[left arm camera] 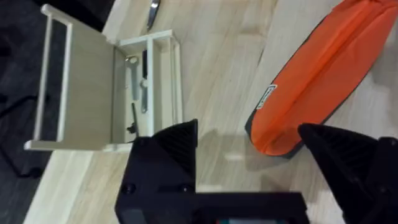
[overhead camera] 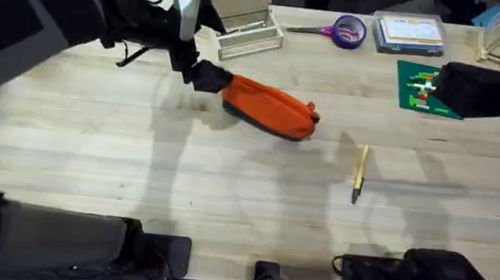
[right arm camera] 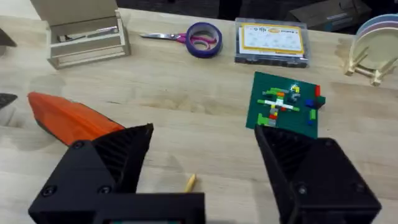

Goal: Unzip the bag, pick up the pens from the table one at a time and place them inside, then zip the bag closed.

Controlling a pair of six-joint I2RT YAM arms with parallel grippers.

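Bag (overhead camera: 269,109) appears zipped; one pen (overhead camera: 359,172) lies on the worktop (overhead camera: 226,202). Left claw (left arm camera: 249,146) gapes at the bag's left end; right claw (right arm camera: 202,149) gapes, empty.

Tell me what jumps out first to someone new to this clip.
The orange bag lies mid-table, its zipper not visibly opened, with the left gripper at its end, fingers open. One pen lies alone on the table to the bag's right. The right gripper hovers open, above the pen's side of the table.
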